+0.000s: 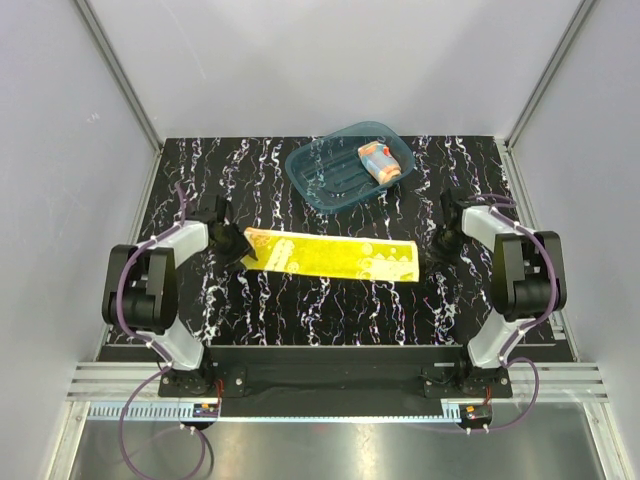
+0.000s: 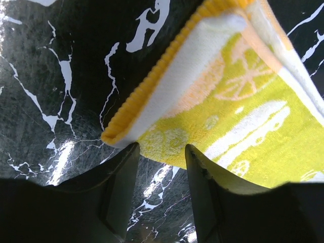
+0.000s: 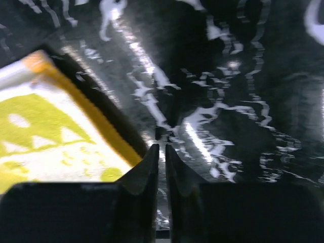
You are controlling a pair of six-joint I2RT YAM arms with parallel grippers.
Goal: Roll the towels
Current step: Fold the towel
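A bright yellow towel (image 1: 330,257) with pale shapes lies flat as a long strip across the middle of the table. My left gripper (image 1: 243,250) is at its left end. In the left wrist view that gripper (image 2: 161,149) is open; the towel's (image 2: 243,116) folded corner lies just past the fingertips, and the towel's edge shows between them, with table below it. My right gripper (image 1: 437,268) is just off the towel's right end. Its (image 3: 162,152) jaws stand a narrow slit apart, holding nothing, with the towel's edge (image 3: 45,136) to their left. A second towel (image 1: 379,162), light blue with orange dots, lies rolled in the tub.
A teal translucent tub (image 1: 320,180) stands at the back centre of the black marbled table (image 1: 330,310), tilted toward the right. White walls and metal rails enclose the table's back and sides.
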